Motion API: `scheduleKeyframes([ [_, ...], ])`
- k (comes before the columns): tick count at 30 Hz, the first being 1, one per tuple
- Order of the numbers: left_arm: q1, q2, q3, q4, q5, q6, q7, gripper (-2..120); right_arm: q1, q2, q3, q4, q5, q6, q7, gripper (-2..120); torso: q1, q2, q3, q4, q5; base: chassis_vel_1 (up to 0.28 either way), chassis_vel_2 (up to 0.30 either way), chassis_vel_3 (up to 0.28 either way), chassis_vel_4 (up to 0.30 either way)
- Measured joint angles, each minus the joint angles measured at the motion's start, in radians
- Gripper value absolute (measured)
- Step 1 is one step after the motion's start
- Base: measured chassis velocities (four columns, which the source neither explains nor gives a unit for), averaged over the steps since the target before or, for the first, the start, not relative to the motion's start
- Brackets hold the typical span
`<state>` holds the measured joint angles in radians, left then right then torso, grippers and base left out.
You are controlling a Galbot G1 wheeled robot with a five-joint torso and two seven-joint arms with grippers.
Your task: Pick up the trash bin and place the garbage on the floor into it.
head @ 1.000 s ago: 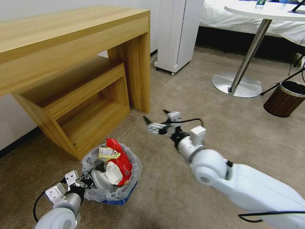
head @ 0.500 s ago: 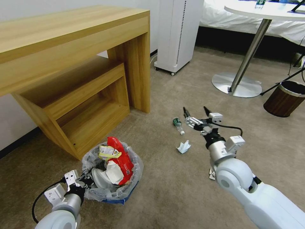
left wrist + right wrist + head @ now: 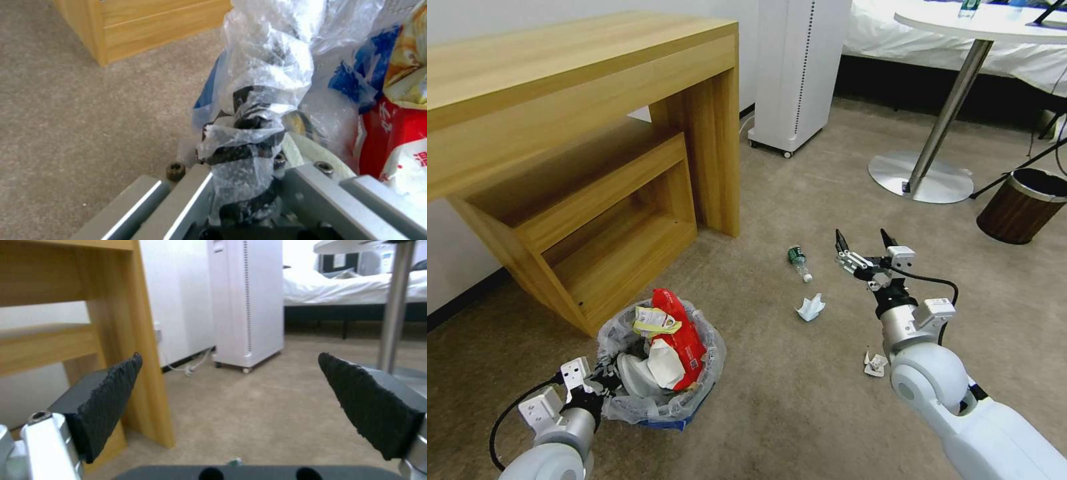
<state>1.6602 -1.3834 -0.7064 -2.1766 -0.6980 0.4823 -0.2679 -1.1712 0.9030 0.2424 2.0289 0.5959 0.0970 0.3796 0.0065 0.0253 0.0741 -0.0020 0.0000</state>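
Note:
The trash bin (image 3: pixel 662 408), blue with a crinkled clear liner, stands on the carpet at the lower left. It holds red wrappers, white paper and a white slipper. My left gripper (image 3: pixel 602 380) is shut on its near rim; the left wrist view has the liner bunched around the left gripper (image 3: pixel 247 146), beside a red wrapper (image 3: pixel 383 140). On the floor lie a green-labelled bottle (image 3: pixel 799 261), a crumpled white paper (image 3: pixel 811 308) and another scrap (image 3: pixel 875 364). My right gripper (image 3: pixel 864 241) hovers open just right of the bottle, nothing between its pads (image 3: pixel 109 400).
A wooden desk (image 3: pixel 580 100) with a lower shelf stands at the left. A white tower unit (image 3: pixel 797 67) is behind it. A round table's metal base (image 3: pixel 920 180) and a brown wood-pattern bin (image 3: pixel 1017 208) are at the right. Open carpet lies between them.
My right arm has swung rightward away from the bin, open throughout, uncovering the bottle and paper. The left gripper and bin stayed put.

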Motion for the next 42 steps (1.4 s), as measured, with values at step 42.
scheduleKeyframes([
  [42, 0.038, -0.01, -0.009, -0.008, 0.02, -0.018, 0.011, 0, -0.116, 0.029, 0.051, -0.012, -0.065, 0.057, -0.053, 100, 0.0, 0.0, 0.0, -0.0002, 0.0001, -0.035, -0.012, -0.012, -0.037],
])
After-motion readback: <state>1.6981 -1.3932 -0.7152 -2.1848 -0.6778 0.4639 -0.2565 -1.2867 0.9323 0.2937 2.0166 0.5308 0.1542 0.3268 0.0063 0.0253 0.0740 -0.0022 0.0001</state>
